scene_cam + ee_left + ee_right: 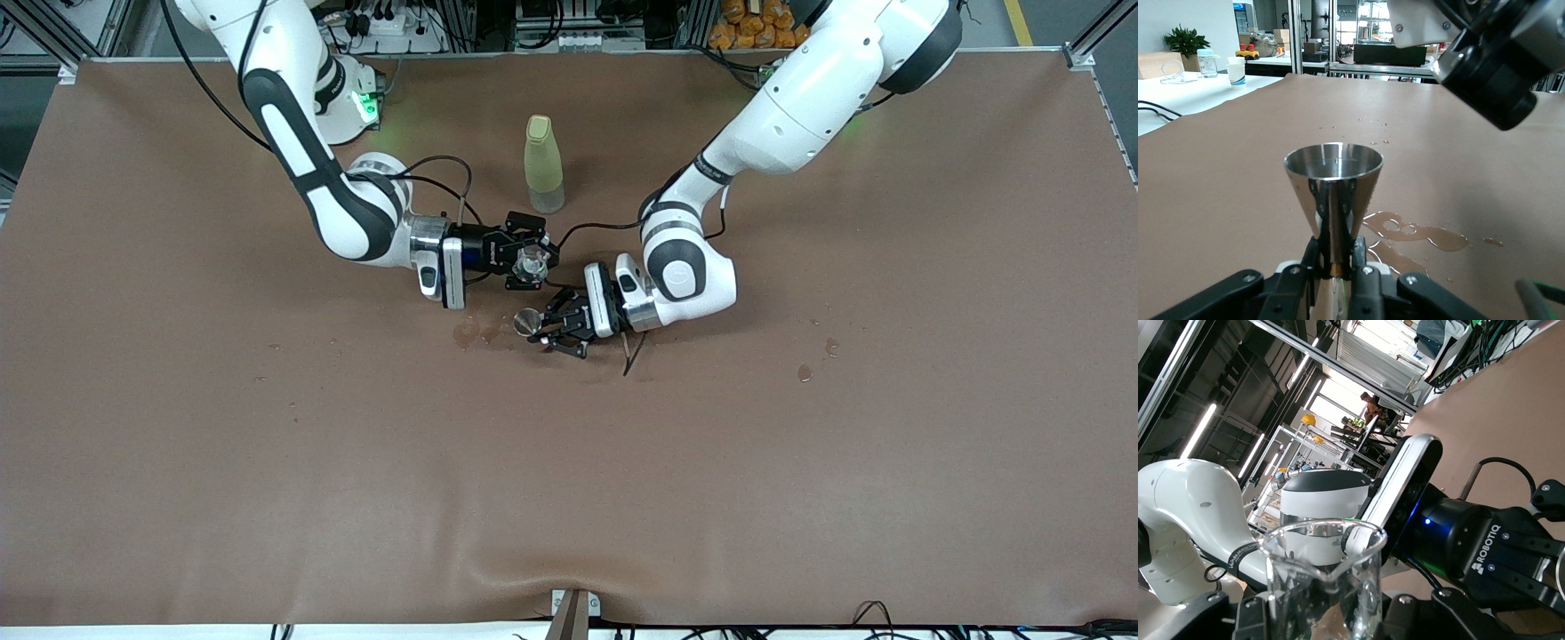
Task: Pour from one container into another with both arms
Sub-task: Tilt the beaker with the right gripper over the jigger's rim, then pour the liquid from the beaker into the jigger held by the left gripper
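Observation:
My right gripper [532, 260] is shut on a clear glass beaker [532, 263] in the middle of the table; in the right wrist view the beaker [1325, 581] fills the space between the fingers. The left gripper [544, 331] is shut on a steel cone-shaped jigger [527, 323], held upright with its mouth up just over the table. In the left wrist view the jigger [1333, 190] rises from my left gripper [1336, 267], and the right gripper [1495, 63] hangs higher, close beside it. The two containers are a short way apart.
A tall yellow-green bottle [543, 164] stands farther from the front camera than both grippers. A wet puddle [476, 332] lies on the brown table cover [267, 462] beside the jigger, also seen as a spill [1418, 235]. A few drops [816, 360] lie toward the left arm's end.

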`<action>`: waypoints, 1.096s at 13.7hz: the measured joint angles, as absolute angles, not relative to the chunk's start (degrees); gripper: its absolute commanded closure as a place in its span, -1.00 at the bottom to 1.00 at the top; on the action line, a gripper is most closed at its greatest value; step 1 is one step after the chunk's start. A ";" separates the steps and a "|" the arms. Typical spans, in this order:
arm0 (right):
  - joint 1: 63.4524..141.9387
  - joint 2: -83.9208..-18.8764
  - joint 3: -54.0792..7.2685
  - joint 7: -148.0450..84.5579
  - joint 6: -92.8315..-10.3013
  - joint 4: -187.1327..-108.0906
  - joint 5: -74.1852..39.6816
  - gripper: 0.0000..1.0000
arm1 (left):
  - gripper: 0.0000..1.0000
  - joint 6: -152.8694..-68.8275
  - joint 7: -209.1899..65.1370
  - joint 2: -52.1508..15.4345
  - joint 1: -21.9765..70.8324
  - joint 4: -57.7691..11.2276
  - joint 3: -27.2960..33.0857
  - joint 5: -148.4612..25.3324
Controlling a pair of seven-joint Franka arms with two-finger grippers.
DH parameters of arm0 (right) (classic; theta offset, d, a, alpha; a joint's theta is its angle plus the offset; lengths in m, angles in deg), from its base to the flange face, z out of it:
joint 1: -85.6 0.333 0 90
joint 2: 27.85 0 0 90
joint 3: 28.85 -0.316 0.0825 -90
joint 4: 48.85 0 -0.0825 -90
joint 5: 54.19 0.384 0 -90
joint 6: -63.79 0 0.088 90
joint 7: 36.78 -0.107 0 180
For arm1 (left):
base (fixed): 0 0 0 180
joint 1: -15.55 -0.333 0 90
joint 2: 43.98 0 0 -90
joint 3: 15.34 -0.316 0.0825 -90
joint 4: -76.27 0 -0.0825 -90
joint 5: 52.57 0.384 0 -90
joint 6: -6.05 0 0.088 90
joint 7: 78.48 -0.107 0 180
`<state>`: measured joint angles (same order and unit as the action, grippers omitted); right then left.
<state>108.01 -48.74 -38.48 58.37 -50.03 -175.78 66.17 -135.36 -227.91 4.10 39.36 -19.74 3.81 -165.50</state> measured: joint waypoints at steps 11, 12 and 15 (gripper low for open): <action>108.01 -48.74 -38.37 51.47 -50.06 -175.93 66.48 1.00 | 1.00 -134.74 -228.01 2.32 37.63 -22.99 5.21 -165.50; 108.01 -48.74 -38.37 51.14 -50.06 -175.93 66.50 1.00 | 1.00 -134.74 -228.01 2.16 37.36 -23.32 5.41 -165.50; 108.01 -48.74 -38.37 50.33 -50.06 -175.93 66.51 1.00 | 1.00 -134.66 -228.01 1.80 36.81 -24.26 5.58 -165.50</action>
<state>108.01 -48.74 -38.37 50.33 -50.06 -175.93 66.51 -134.66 -228.01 1.80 36.81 -24.26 5.58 -165.50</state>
